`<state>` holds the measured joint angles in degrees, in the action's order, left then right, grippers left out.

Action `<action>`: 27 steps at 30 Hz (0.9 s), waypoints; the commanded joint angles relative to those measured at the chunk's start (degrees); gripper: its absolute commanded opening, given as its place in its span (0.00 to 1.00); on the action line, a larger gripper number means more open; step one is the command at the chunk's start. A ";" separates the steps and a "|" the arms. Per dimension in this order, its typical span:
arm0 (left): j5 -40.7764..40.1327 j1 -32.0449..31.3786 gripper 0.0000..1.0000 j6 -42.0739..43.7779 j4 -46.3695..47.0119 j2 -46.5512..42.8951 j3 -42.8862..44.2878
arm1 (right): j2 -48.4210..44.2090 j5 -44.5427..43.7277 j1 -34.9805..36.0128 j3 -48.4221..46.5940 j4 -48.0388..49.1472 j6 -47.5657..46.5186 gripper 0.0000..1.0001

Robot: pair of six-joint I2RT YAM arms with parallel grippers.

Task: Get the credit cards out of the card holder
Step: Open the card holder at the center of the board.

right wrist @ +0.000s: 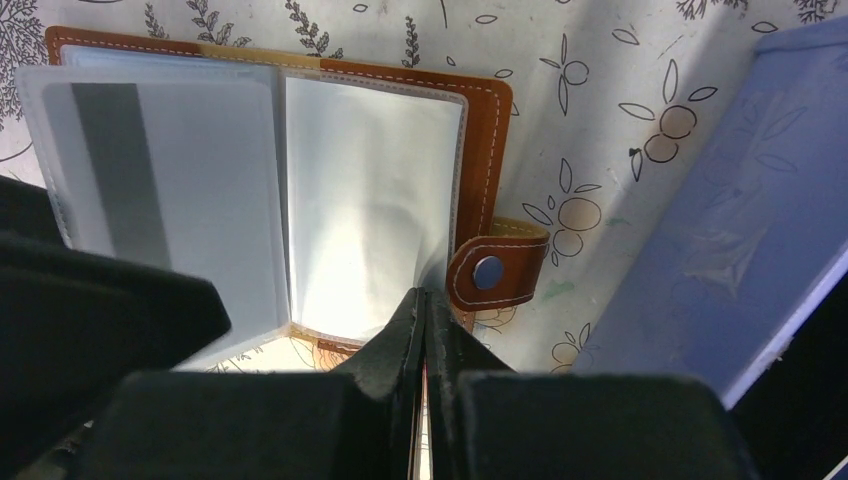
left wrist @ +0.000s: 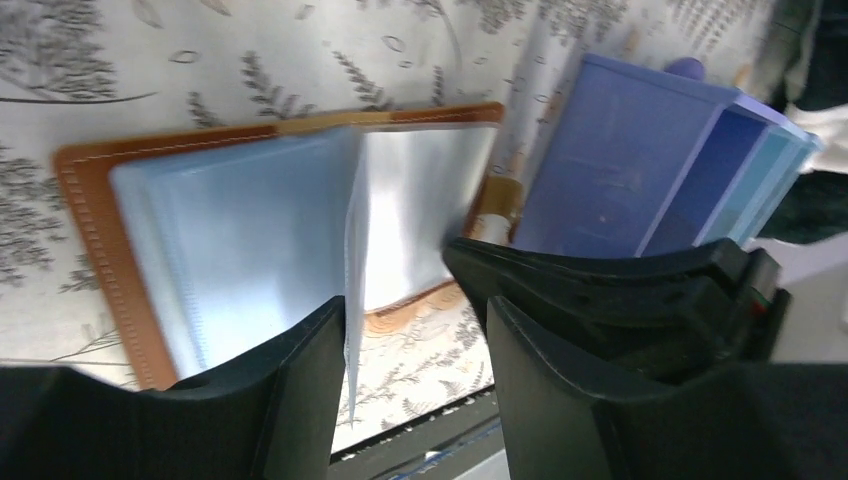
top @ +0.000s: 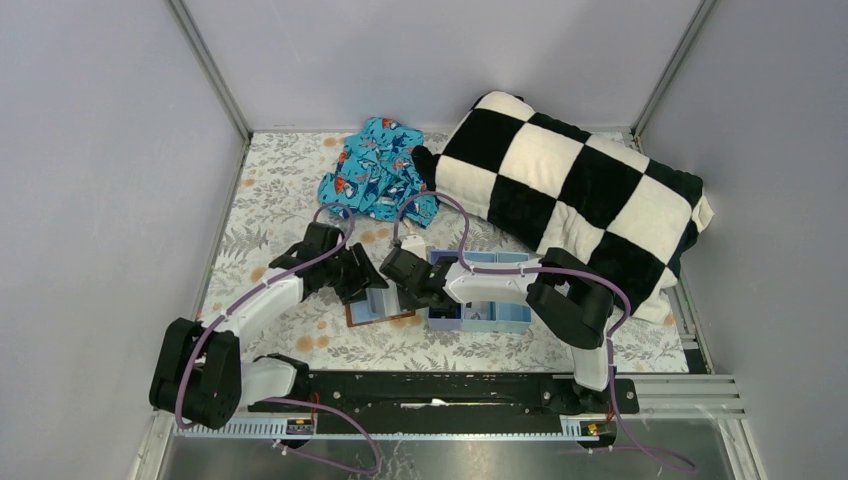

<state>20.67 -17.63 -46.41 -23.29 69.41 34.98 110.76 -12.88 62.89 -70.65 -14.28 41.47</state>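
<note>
While the card holder [top: 375,312] lies open beside the tray [top: 500,315] from above, a tug could slide it. Left wrist: the left gripper [left wrist: 400,285] gapes astride a raised sleeve [left wrist: 350,220]. Right wrist: the right gripper [right wrist: 422,300], clenched at a sleeve edge, may drag plastic, not the credit card [right wrist: 120,170].

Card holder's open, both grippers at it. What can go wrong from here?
1. The right gripper is shut at the edge of a clear sleeve; card or only plastic, I can't tell. A pull may drag the whole card holder.
2. The left gripper is open astride an upright sleeve, so nothing pins the holder down.
3. The blue tray sits close beside the clasp tab; a dragged holder could bump it.
</note>
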 commanded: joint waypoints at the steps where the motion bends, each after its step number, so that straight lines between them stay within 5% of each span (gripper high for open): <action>1: 6.46 -0.30 0.57 -2.45 5.92 -1.12 -0.72 | 1.52 0.30 0.56 0.35 -0.31 0.79 0.03; 27: 6.58 -0.32 0.55 -5.32 10.97 -0.17 -2.83 | 0.77 0.49 0.56 0.45 0.13 0.61 0.07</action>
<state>27.00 -17.87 -50.87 -15.62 69.58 32.51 110.76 -12.80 62.89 -70.65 -14.04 41.47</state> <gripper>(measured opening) 0.549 0.066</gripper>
